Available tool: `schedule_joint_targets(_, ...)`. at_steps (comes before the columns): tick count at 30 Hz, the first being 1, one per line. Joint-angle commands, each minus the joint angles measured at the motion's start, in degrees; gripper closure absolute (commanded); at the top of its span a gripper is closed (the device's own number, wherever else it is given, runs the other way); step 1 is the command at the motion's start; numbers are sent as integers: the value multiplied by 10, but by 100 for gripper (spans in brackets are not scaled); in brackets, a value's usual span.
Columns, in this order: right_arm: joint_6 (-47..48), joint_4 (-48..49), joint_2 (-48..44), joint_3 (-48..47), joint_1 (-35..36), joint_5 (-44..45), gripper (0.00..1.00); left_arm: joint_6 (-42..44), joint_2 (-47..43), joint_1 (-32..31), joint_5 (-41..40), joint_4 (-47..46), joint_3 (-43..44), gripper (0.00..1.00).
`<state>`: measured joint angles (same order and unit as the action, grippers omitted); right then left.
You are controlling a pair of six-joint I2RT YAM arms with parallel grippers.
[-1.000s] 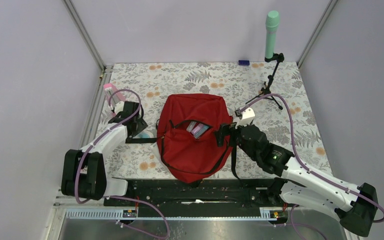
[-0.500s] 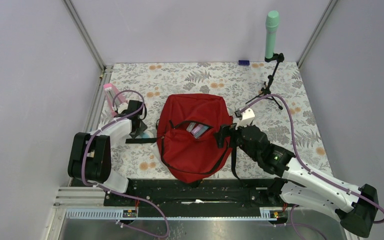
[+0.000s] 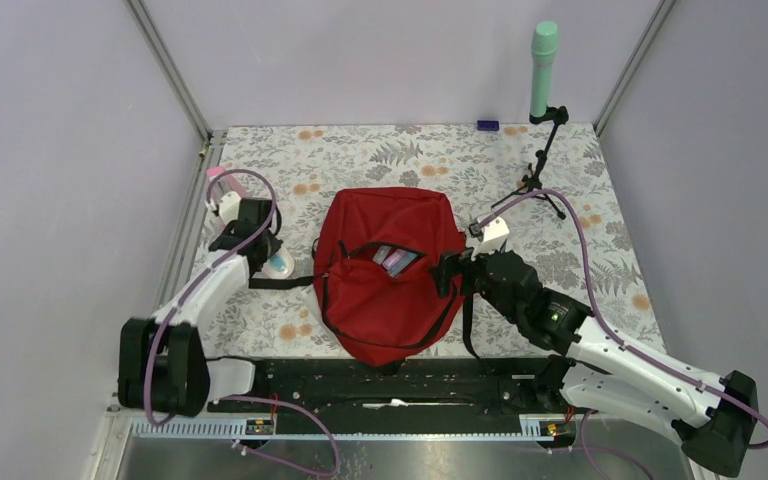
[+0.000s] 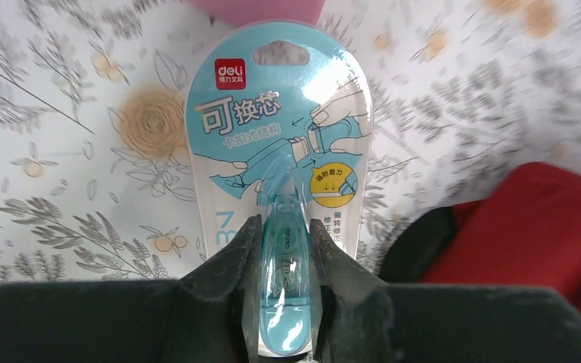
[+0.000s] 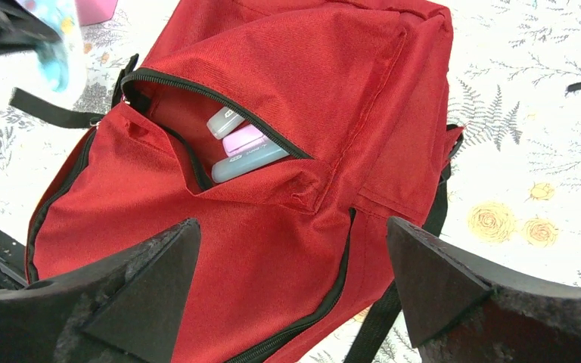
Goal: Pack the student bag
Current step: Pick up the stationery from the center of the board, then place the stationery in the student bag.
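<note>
One student bag (image 3: 390, 295), three items (image 5: 243, 141) inside, one pack (image 4: 280, 144).

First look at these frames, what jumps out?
The big red student bag lies mid-table on the floral cloth, its front pocket unzipped with a few small pastel items inside. To its left, the left gripper is clamped on a teal correction tape pack. The right gripper stands wide open at the bag's right edge.
</note>
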<state>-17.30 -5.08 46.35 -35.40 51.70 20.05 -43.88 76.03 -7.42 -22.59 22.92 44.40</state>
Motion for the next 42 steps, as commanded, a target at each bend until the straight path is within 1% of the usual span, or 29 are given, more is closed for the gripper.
schedule_joint_targets(1, 51, 7, -11, -12, -2, -19, 0, 48, -122, 3, -51, -29, -15, 100)
schedule_joint_targets(3, 58, 16, -12, -12, -2, -30, 0, 76, -172, 3, -49, -31, -18, 100)
schedule_joint_targets(6, 58, 35, -11, -14, -2, -57, 0, 130, -245, 1, -23, -31, -14, 100)
schedule_joint_targets(9, 24, 46, 4, -26, -2, -75, 0, 191, -306, -10, 40, -32, -11, 100)
schedule_joint_targets(11, -7, 46, 24, -43, -2, -88, 0, 226, -338, -27, 84, -30, -8, 100)
schedule_joint_targets(15, -80, 46, 72, -83, -2, -128, 3, 281, -357, -81, 205, -8, 10, 100)
schedule_joint_targets(16, -97, 46, 85, -94, -2, -141, 4, 292, -354, -104, 229, -1, 14, 100)
schedule_joint_targets(17, -111, 46, 96, -106, -2, -153, 6, 298, -351, -146, 240, 4, 20, 100)
schedule_joint_targets(19, -139, 46, 114, -126, -1, -179, 9, 302, -347, -219, 229, 8, 26, 100)
schedule_joint_targets(21, -164, 72, 129, -137, -1, -197, 12, 289, -339, -283, 196, 5, 32, 100)
schedule_joint_targets(24, -184, 103, 147, -144, 1, -253, 22, 258, -321, -351, 189, -17, 39, 100)
schedule_joint_targets(27, -212, 97, 151, -142, 4, -237, 25, 247, -314, -404, 174, -50, 31, 100)
schedule_joint_targets(30, -242, 113, 140, -124, 5, -210, 29, 240, -322, -417, 168, -78, 12, 100)
schedule_joint_targets(34, -290, 155, 142, -106, 10, -204, 38, 229, -327, -421, 184, -94, -3, 100)
schedule_joint_targets(39, -305, 182, 170, -120, 19, -203, 48, 234, -325, -426, 185, -87, -4, 100)
schedule_joint_targets(40, -308, 185, 172, -122, 22, -204, 52, 235, -325, -426, 179, -81, -4, 100)
schedule_joint_targets(42, -316, 194, 177, -121, 25, -184, 56, 233, -329, -426, 174, -79, -5, 100)
